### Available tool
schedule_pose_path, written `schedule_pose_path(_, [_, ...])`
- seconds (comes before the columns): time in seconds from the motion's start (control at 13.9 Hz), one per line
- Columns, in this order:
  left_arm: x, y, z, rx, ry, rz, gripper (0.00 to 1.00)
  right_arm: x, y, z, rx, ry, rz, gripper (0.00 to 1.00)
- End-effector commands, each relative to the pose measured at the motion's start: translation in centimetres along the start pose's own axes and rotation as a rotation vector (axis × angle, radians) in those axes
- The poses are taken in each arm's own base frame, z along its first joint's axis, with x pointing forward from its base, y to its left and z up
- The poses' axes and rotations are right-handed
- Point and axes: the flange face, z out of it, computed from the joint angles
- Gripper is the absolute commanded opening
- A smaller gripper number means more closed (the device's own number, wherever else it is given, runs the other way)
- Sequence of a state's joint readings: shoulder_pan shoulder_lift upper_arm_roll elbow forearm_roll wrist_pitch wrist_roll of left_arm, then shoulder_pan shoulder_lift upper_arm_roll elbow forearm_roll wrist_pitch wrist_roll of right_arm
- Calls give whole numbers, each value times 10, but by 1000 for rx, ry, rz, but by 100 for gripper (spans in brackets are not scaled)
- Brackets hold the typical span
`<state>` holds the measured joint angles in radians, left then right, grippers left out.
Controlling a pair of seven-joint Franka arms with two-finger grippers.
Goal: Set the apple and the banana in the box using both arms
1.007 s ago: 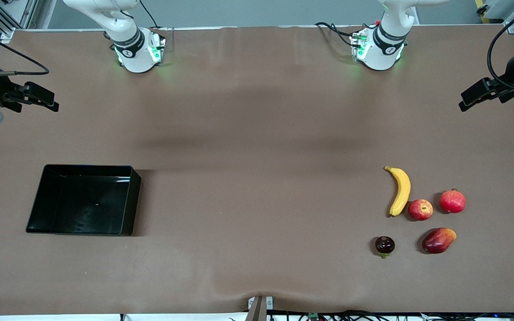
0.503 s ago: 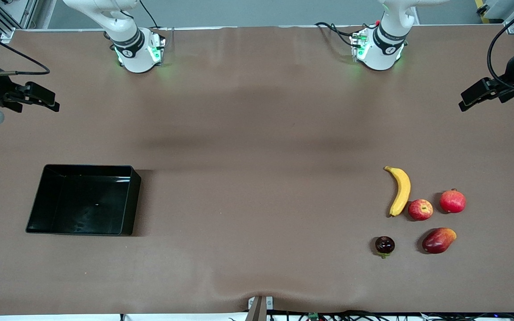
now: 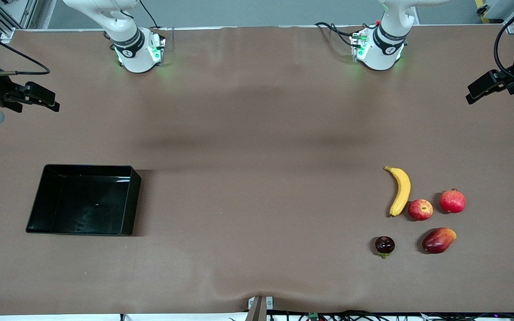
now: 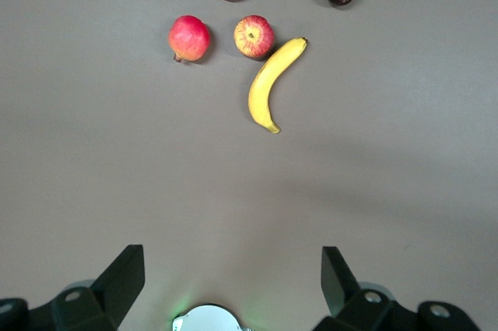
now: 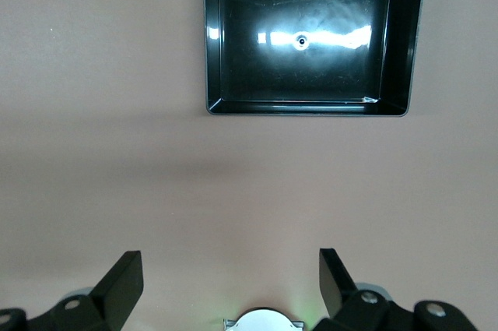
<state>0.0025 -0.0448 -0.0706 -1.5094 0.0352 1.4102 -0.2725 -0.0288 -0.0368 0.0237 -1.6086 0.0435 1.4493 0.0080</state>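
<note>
**Front view: both grippers hanging wide apart, fruit and box untouched**

Front view is showing you the scene from one table end to the other. At the right arm's end, the right gripper (image 3: 38, 99) is hanging in the air over bare brown table (image 3: 257, 133), and its wrist view is showing you its fingers (image 5: 124, 276) spread wide with nothing between them. Nearer the camera at that same end, the black box (image 3: 34, 209) is sitting flat with nothing in it; you are looking straight down into it in the right wrist view (image 5: 307, 107).

Moving toward the left arm's end, you are seeing the fruit cluster. A dark purple fruit (image 3: 385, 245) is lying closest to the camera. The banana (image 3: 400, 191) is lying on the table with the apple (image 3: 420, 209) just beside its nearer tip, the two close enough that you cannot tell whether they touch. The pomegranate (image 3: 452, 201) is sitting near the apple, toward the left arm's end, and the mango (image 3: 438, 240) is lying nearer the camera than both.

The left gripper (image 3: 489, 84) is hanging over bare brown table at that end, empty, its fingers (image 4: 128, 269) spread wide.
</note>
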Motion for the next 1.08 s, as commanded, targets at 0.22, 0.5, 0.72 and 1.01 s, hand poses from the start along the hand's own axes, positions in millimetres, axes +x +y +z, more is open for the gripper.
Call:
schedule_pose_path(0.22, [-2,-4,-19,8,31,6,100,0,-1,-2,-4,4,-10,100])
schedule_pose_path(0.5, [-3,4,-18,-2,28,22,100,0,-1,-2,-4,4,-10,100])
schedule_pose_path(0.72, [0,10,-12,4,17,21,100,1,-2,-2,-4,6,-13,100])
schedule_pose_path(1.01, [0,10,-11,8,17,25,100,1,-2,-1,-4,4,-13,100])
